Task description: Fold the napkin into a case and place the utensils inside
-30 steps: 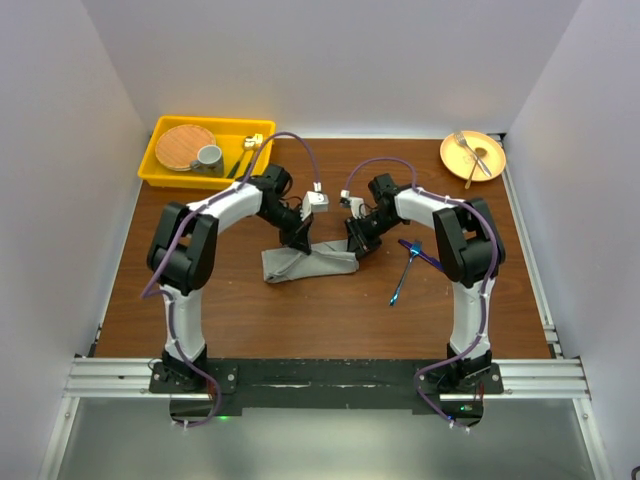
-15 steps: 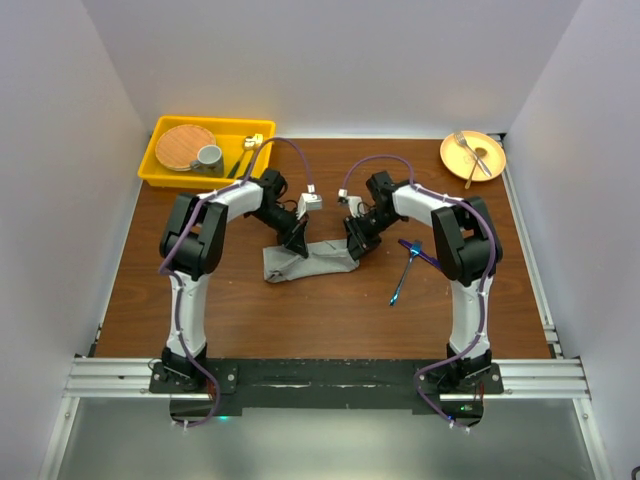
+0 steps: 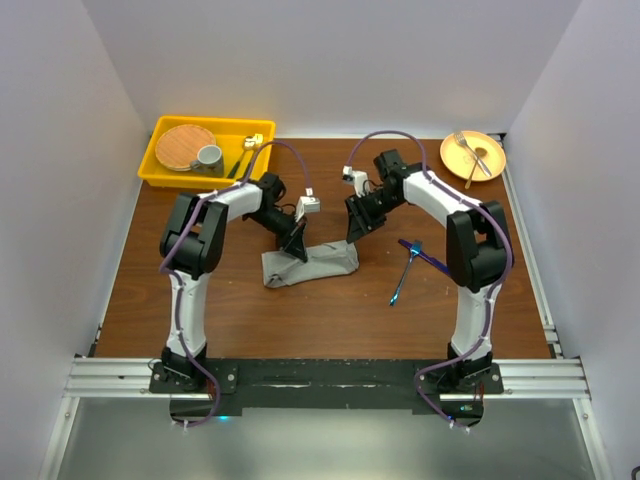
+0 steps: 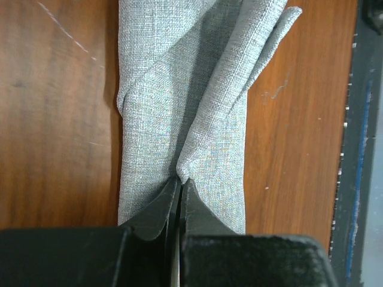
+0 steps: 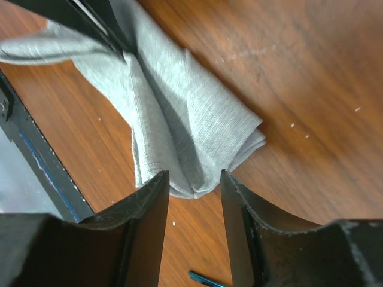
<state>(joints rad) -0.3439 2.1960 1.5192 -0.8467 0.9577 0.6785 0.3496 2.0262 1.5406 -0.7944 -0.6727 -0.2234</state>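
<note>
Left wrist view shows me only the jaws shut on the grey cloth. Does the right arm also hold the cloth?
Observer: No. The right jaws stand open above the napkin, at its right end, not touching it.
Operator: Where are the blue utensils?
Observer: The utensils lie crossed on the table, right of the napkin, apart from it.
Operator: What stands at the far left?
Observer: A yellow bin sits in that corner.
</note>
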